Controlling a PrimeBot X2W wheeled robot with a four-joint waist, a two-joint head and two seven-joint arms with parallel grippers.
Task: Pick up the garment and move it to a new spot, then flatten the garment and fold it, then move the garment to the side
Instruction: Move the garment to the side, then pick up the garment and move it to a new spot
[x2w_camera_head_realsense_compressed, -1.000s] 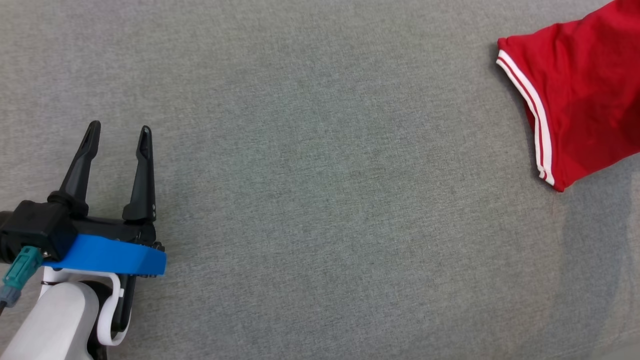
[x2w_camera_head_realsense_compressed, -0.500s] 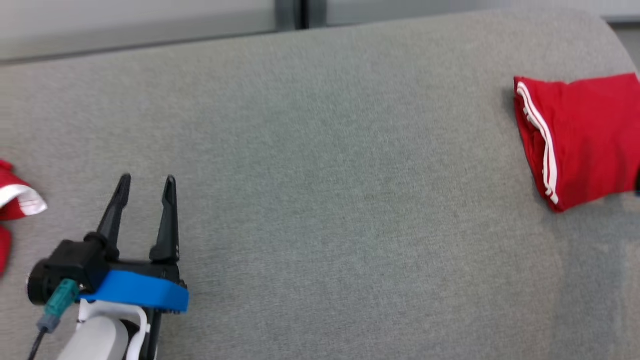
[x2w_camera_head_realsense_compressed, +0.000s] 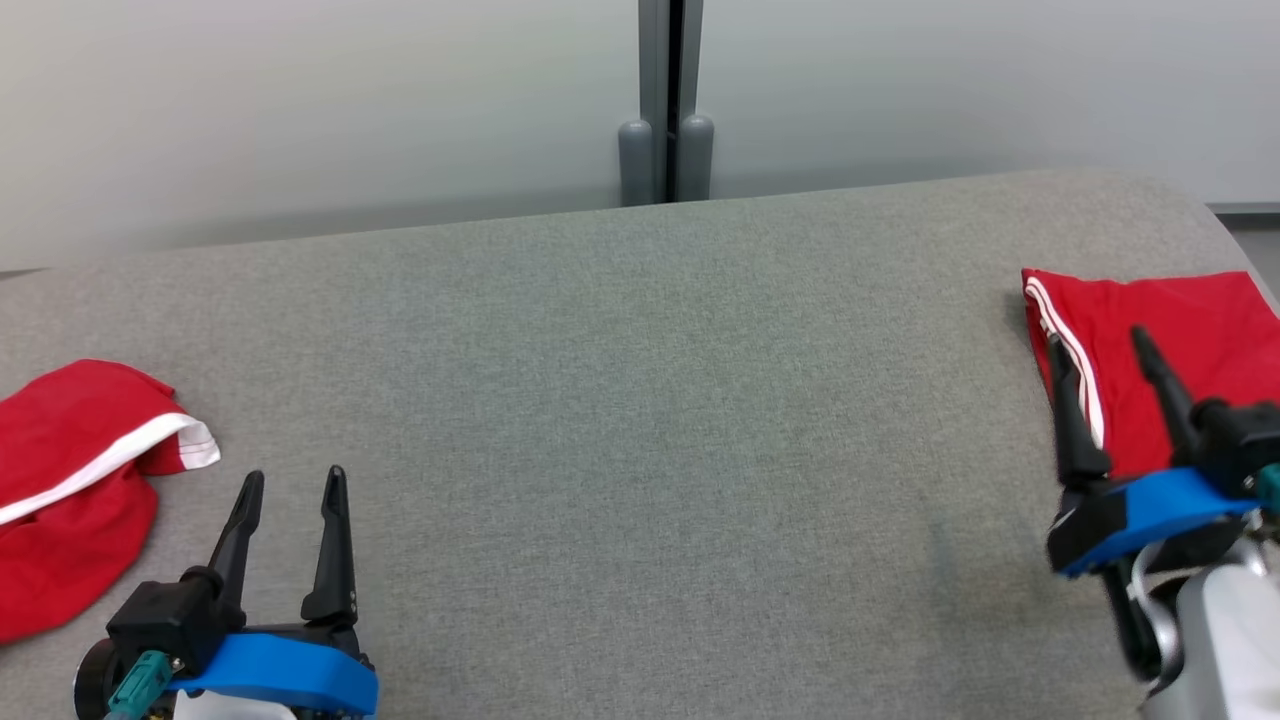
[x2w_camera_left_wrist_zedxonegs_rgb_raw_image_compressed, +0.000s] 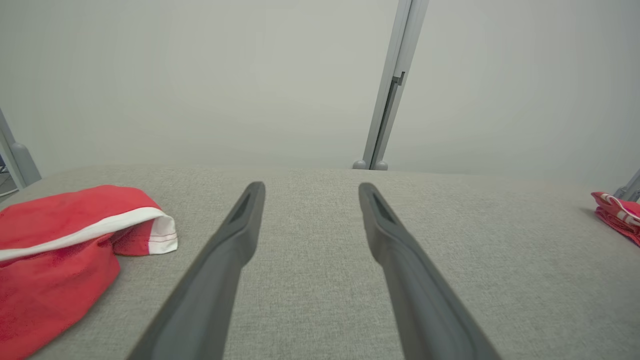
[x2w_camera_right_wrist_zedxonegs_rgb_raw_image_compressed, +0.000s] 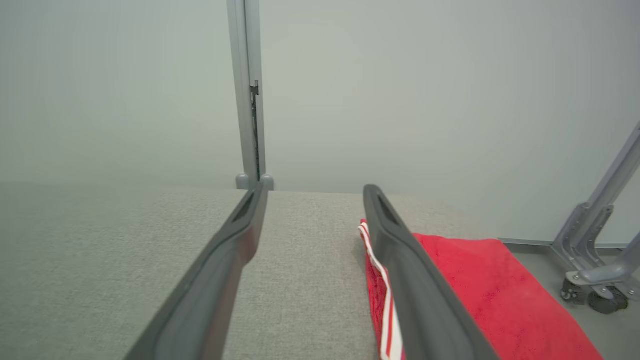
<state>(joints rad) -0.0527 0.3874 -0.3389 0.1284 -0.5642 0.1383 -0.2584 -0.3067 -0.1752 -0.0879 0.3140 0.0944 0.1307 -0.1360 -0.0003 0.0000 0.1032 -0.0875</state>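
Bright, even light (soft shadows), slight edge blur.

The folded garment lies at the table's right end, a second garment at its left (well apart).

folded red fabric garment: showing two thin white stripes along one edge
crumpled red cloth: showing a white band
woven grey tabletop: looking plain, faintly flecked

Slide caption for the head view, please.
Open left gripper and right gripper above a grey surface; folded garment at right, crumpled garment at left.
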